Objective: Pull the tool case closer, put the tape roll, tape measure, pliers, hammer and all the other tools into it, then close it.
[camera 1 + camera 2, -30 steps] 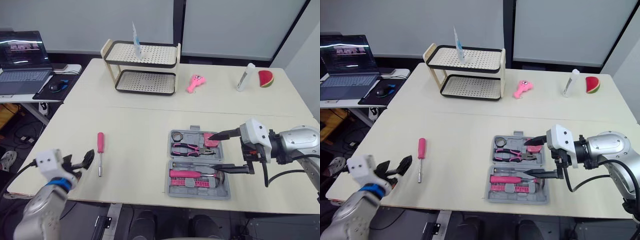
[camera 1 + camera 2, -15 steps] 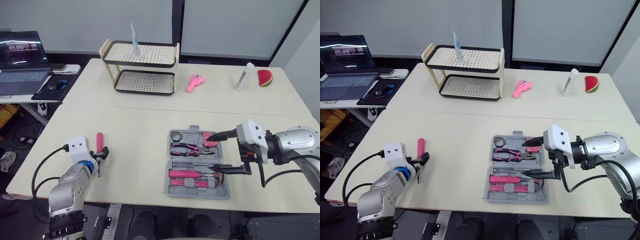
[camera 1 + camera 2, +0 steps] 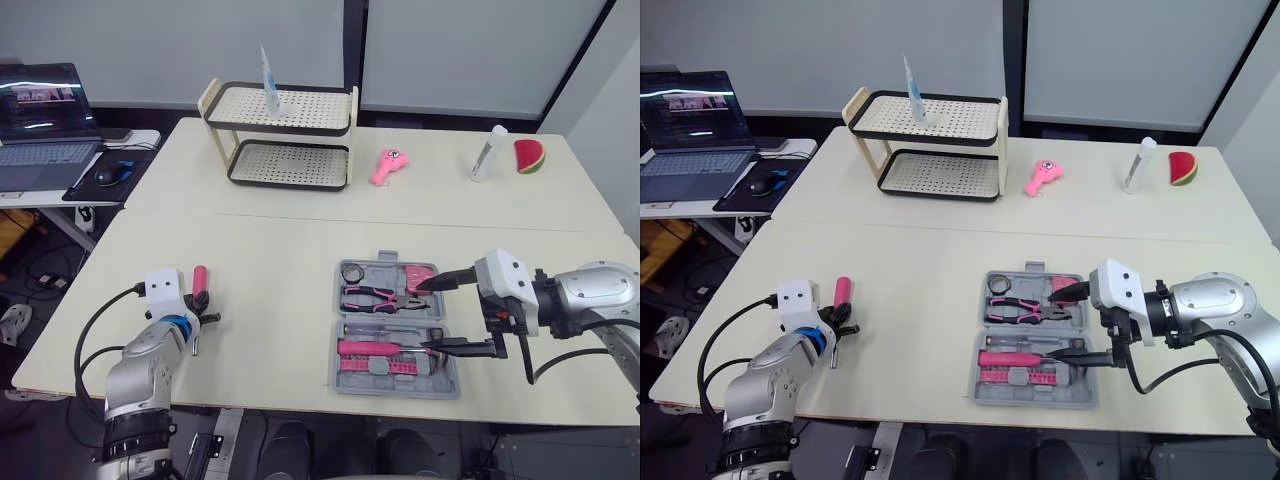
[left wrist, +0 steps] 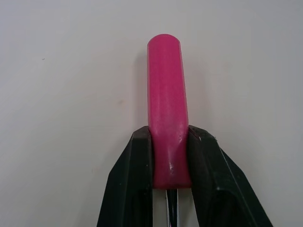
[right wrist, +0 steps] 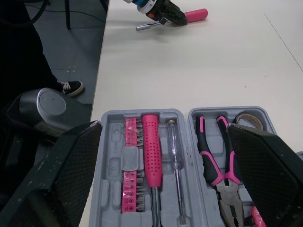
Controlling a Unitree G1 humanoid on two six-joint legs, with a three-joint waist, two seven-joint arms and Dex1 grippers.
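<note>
The pink-handled screwdriver [image 4: 165, 94] lies on the surface [image 3: 270, 260] at the robot's left, well apart from the tool case [image 3: 390, 388]. It is clamped by the left hand [image 3: 203, 314] across the lower end of its handle, just above the metal shaft. The case lies open before the robot's right side, with the pliers [image 3: 375, 297], the tape roll [image 3: 352, 272] and what is taken to be the tape measure [image 3: 422, 278] already seated in its moulded slots. The right hand [image 3: 423, 316] is held spread wide over the right part of the case, grasping nothing. The step in hand is judged to be the lift and transfer of the screwdriver. Because the grip sits near one end of the handle, the tool may be expected to swing or tip, so a slow, straight lift is advised. The shaft should then be lined up with a free long slot before release. The right hand would best be drawn aside so that the approach is left unobstructed.
</note>
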